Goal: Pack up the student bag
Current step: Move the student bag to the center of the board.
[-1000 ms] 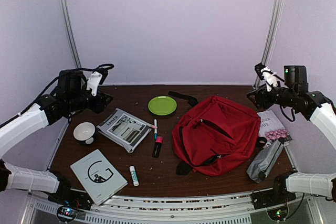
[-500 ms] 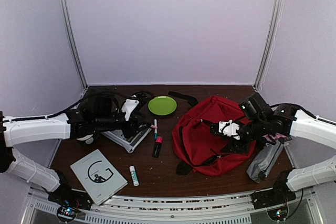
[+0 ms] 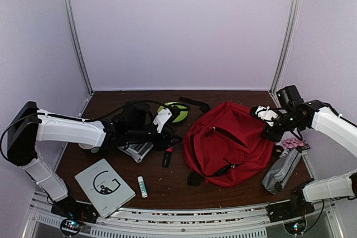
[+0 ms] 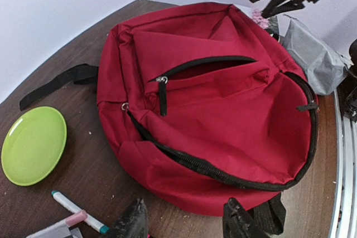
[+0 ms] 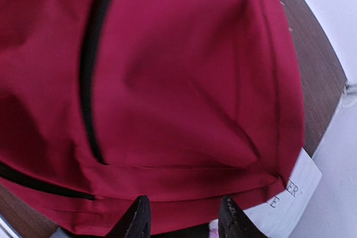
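Lying flat on the table [image 3: 167, 185], right of centre, the bag [image 3: 234, 143] shows its front pocket unzipped. Left gripper [image 4: 187, 224] hovers near the bag's left edge, close to the markers [image 4: 78, 211] and the green plate [image 4: 33, 146]; its jaws stand parted, holding nothing. Right gripper [image 5: 184, 218] hangs over the bag's far right corner, jaws likewise parted, mostly red fabric seen between them. A grey pouch [image 3: 281, 171] lies just beside the bag; a book [image 5: 295, 185] peeks out at its edge.
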Robot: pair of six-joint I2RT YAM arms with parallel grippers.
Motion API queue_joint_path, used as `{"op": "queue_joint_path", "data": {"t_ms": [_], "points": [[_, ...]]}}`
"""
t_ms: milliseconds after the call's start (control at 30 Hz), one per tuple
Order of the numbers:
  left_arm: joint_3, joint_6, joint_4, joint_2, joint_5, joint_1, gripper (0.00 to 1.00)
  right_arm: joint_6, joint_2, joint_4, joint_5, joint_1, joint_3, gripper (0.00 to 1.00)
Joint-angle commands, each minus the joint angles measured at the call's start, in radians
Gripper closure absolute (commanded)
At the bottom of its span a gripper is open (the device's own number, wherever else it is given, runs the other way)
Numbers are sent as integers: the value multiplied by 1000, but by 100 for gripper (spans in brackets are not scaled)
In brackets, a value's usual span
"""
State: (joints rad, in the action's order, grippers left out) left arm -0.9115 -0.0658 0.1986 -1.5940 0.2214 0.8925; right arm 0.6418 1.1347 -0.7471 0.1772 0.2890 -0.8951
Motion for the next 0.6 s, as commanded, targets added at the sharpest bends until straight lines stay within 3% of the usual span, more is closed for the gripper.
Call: {"op": "queue_joint_path", "data": {"t_ms": [0, 167, 400, 567], "points": [[-49, -31, 101, -15, -22, 18, 52, -94, 109, 59, -81, -145, -100, 58], [-55, -67, 101, -23, -46, 27, 52, -171, 282, 28, -74, -277, -229, 59], [-51, -69, 88, -9, -55, 55, 52, -196, 424, 12, -100, -332, -286, 55], [-63, -66, 65, -17, -76, 71, 51, -190, 510, -16, -55, -341, -333, 65]]}}
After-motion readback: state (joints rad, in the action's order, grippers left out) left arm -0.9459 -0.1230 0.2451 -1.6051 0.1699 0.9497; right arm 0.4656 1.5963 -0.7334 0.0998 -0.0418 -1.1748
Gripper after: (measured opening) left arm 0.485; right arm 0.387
